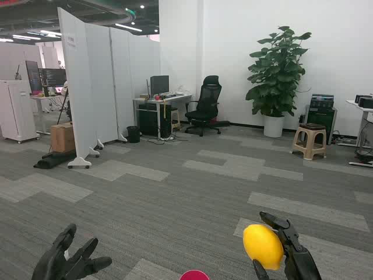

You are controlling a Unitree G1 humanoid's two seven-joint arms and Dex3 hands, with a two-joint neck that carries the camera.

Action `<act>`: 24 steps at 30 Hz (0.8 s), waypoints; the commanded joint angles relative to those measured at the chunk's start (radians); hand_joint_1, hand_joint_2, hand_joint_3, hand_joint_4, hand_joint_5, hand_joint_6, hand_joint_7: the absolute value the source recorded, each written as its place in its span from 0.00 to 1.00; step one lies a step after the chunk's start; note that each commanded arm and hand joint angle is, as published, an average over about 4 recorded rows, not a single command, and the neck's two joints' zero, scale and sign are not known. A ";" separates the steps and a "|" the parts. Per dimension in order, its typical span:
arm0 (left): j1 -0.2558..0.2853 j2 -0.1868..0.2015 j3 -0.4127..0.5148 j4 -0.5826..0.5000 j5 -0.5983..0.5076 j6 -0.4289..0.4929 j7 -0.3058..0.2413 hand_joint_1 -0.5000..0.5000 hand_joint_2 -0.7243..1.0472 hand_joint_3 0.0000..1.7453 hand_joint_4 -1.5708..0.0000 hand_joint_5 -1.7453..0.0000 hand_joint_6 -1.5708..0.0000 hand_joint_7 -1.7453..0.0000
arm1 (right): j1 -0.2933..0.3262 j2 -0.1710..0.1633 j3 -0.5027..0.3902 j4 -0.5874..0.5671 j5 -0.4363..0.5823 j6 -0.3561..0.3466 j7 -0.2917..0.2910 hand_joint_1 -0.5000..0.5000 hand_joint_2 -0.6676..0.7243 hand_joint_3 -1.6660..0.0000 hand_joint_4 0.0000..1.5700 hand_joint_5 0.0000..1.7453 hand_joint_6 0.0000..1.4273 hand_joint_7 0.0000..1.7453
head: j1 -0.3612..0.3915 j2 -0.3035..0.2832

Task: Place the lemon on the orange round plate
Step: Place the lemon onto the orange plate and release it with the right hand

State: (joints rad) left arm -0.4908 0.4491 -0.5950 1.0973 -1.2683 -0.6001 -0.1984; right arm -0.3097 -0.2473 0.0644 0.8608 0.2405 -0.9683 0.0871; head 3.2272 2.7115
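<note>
The right hand (287,252) grips the lemon (263,245), raised in the air at lower right. The left hand (69,260) is empty, fingers spread. The orange round plate is not in view, so the placing seemingly remains.

Smooth glossy lemon (263,245), matt black robot hand (291,251), carpeted floor (175,198)

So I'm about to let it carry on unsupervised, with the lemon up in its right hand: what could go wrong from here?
The right hand holds the lemon high with only some fingers visibly on it, so it could slip and fall. The camera looks out across the room; only a pink sliver shows at the bottom edge and no orange plate, so placement may be misjudged.
</note>
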 commanded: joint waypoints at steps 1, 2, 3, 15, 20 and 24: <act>0.016 0.005 0.019 -0.002 0.004 -0.003 0.000 1.00 0.95 0.05 1.00 1.00 1.00 1.00 | -0.008 0.000 -0.013 0.001 0.005 -0.003 -0.012 0.46 0.05 0.33 0.02 0.72 0.06 0.36 | 0.015 -0.015; 0.016 0.005 0.019 -0.002 0.004 -0.003 0.000 1.00 0.95 0.05 1.00 1.00 1.00 1.00 | -0.008 0.000 -0.013 0.001 0.005 -0.003 -0.012 0.46 0.05 0.33 0.02 0.72 0.06 0.36 | 0.014 -0.013; 0.017 0.005 0.020 -0.002 0.004 -0.003 0.000 1.00 0.95 0.05 1.00 1.00 1.00 1.00 | -0.008 0.000 -0.013 0.001 0.005 -0.003 -0.012 0.46 0.05 0.33 0.02 0.72 0.06 0.36 | 0.010 -0.009; 0.018 0.003 0.022 -0.001 0.004 -0.004 0.000 1.00 0.95 0.03 1.00 1.00 1.00 1.00 | -0.007 -0.001 -0.014 0.001 0.005 -0.003 -0.012 0.46 0.05 0.33 0.02 0.75 0.06 0.37 | 0.004 -0.084; 0.018 0.003 0.023 -0.001 0.004 -0.004 0.000 1.00 0.95 0.05 1.00 1.00 1.00 1.00 | -0.006 -0.001 -0.014 0.004 0.005 -0.003 -0.012 0.46 0.06 0.33 0.02 0.74 0.06 0.36 | -0.042 -0.243; 0.018 0.003 0.023 0.001 0.004 -0.004 0.001 1.00 0.95 0.05 1.00 1.00 1.00 1.00 | -0.006 -0.002 -0.015 0.005 0.005 -0.003 -0.012 0.46 0.06 0.33 0.02 0.74 0.06 0.36 | -0.071 -0.324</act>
State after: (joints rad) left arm -0.4725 0.4492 -0.5815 1.0965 -1.2684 -0.6003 -0.1984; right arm -0.3096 -0.2472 0.0585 0.8637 0.2405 -0.9682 0.0794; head 3.1611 2.4013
